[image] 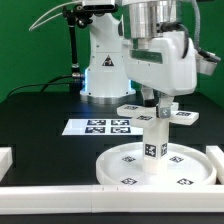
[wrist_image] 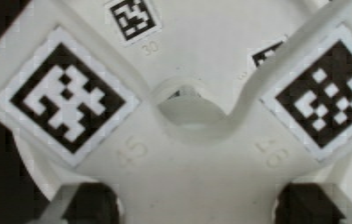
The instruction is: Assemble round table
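Note:
The round disc [image: 130,165] lies flat at the front of the table. The thick tagged cylinder leg [image: 154,148] stands upright on its middle. The cross-shaped foot [image: 184,117] sits level on top of the leg. My gripper [image: 160,101] comes straight down onto the foot's middle. In the wrist view the foot [wrist_image: 199,150] fills the picture, with tags on its arms and a rounded notch between two of them. The middle of the foot lies between my dark fingers [wrist_image: 88,205], so my gripper [wrist_image: 205,205] is shut on it.
The marker board [image: 100,127] lies behind the disc, before the robot base [image: 103,70]. Long white border rails run along the front [image: 90,196], the exterior view's left [image: 5,156] and right [image: 216,155].

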Available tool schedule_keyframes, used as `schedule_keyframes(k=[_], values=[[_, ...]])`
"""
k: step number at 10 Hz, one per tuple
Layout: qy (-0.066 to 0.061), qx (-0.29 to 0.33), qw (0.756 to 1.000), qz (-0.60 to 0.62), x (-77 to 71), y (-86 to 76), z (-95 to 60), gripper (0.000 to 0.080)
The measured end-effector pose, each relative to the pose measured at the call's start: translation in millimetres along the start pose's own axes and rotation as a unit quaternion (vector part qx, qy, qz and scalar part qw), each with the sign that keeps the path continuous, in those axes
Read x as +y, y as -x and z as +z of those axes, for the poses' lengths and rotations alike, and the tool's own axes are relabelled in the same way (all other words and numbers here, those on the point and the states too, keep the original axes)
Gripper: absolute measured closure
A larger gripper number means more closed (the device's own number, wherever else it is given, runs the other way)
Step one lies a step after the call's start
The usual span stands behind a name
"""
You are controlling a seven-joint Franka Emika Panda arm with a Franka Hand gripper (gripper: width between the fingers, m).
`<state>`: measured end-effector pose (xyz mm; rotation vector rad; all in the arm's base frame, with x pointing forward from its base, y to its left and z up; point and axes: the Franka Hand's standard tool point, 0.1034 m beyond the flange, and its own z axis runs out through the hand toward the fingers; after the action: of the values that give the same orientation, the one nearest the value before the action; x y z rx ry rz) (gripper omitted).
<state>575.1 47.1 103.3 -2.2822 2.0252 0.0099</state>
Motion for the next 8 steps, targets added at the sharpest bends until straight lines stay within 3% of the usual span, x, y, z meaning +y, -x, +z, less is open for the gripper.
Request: schedule_keyframes(k=[4, 8], values=[[-0.007, -0.004, 0.989, 0.15, -0.9, 0.3, -0.3, 0.0361], [-0.01, -0.005, 0.961, 0.276, -2.0, 0.1, -0.7, 0.0361]])
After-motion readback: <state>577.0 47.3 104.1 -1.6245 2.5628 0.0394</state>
